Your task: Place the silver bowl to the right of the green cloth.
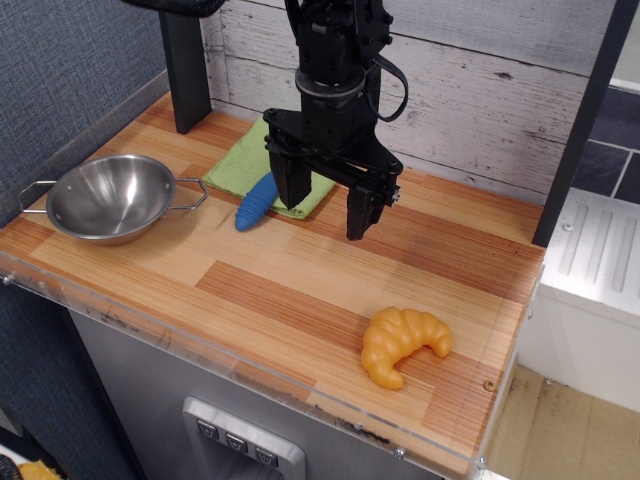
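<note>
Silver bowl (112, 198) sits far left; gripper (325, 208) vertical, spread wide, empty, by green cloth (262, 168).

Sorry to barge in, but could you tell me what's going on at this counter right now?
A single robot arm hangs over the wooden counter, its gripper open and empty above the right edge of the green cloth. The silver bowl sits untouched at the left, on the wrong side of the cloth. A blue-handled spoon lies by the cloth and a croissant near the front right.
</note>
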Controlling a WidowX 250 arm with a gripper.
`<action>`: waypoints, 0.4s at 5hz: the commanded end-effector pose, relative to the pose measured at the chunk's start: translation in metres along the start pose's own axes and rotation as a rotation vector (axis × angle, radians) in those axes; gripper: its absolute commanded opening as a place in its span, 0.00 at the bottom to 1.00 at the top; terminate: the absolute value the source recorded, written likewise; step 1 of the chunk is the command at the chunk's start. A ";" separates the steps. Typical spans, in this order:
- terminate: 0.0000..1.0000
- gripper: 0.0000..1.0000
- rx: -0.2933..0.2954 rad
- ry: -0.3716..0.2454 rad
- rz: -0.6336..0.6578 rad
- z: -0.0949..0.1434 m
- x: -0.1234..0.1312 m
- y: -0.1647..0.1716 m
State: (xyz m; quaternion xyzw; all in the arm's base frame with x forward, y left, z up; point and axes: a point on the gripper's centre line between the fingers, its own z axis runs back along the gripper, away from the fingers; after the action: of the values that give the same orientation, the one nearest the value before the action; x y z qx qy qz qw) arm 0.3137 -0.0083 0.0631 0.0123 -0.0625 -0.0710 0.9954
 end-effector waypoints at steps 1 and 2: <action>0.00 1.00 0.000 0.000 0.000 0.000 0.000 0.000; 0.00 1.00 -0.008 -0.028 0.025 0.006 -0.021 0.030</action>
State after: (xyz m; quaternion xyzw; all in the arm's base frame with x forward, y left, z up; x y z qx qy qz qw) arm 0.2883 0.0286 0.0532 -0.0008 -0.0515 -0.0559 0.9971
